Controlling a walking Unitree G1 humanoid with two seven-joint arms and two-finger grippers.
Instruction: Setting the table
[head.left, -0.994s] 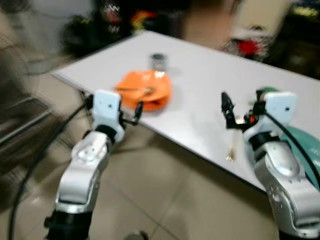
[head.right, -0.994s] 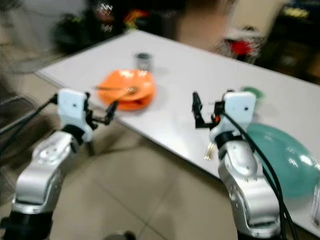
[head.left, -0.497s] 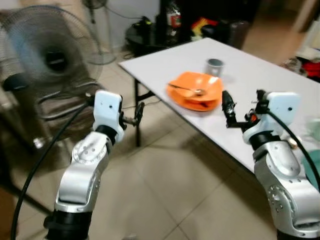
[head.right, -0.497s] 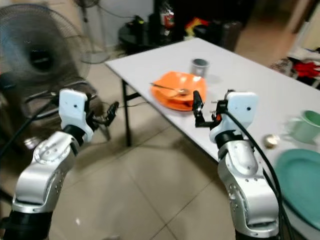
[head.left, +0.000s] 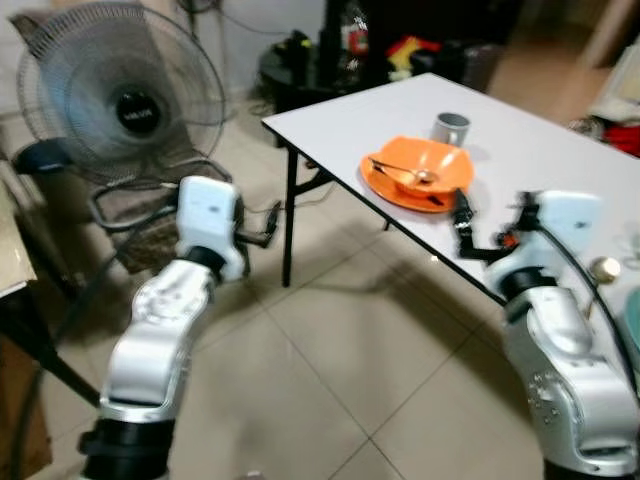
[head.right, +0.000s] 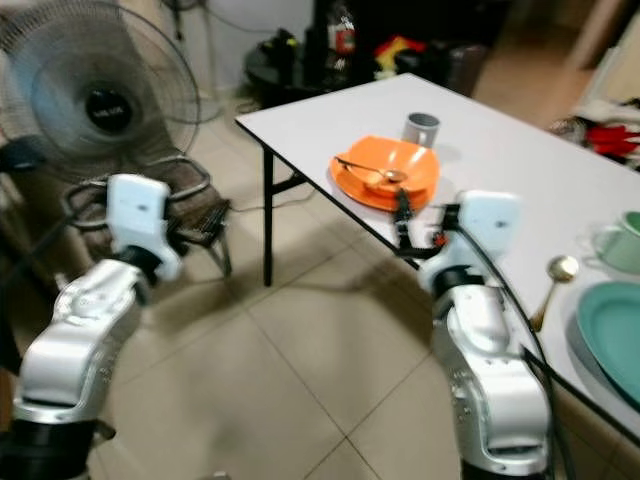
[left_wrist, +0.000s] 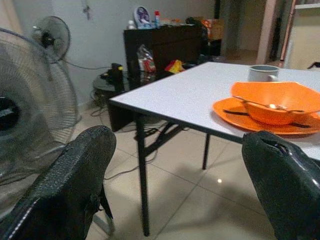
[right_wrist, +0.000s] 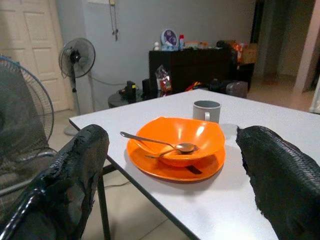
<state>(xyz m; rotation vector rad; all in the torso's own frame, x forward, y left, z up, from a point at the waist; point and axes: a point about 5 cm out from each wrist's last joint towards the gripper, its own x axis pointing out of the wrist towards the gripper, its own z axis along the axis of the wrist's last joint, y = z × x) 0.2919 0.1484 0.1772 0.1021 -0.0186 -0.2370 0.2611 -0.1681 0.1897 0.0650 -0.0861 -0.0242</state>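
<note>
The right end effector (head.right: 402, 222) hovers at the near edge of the white counter (head.right: 510, 150), its two black fingers spread wide and holding nothing; in its wrist view they frame the orange place setting. The left end effector (head.left: 268, 228) is raised over the tiled floor, well away from the counter, near the standing fan (head.left: 120, 95); its fingers too stand apart and empty.

By my reading, this is a turning step: nothing is gripped yet, and the robot is turning left, away from the orange setting. The next move probably calls for the robot to keep turning left with the right gripper empty, keeping clear of the spoon handle that juts past the bowl's rim.

The orange bowl (right_wrist: 175, 140) sits on an orange plate (right_wrist: 172, 168), near the counter's edge. A metal spoon (right_wrist: 165, 145) rests inside the bowl; a dark utensil lies on the plate beside it, too small to identify. Just behind stands a grey mug (right_wrist: 206, 111), its contents not visible. Farther along the counter on the robot's right are a teal plate (head.right: 610, 335), which looks bare, a gold spoon (head.right: 552, 283) lying just beside it, and a pale green cup (head.right: 622, 242).
</note>
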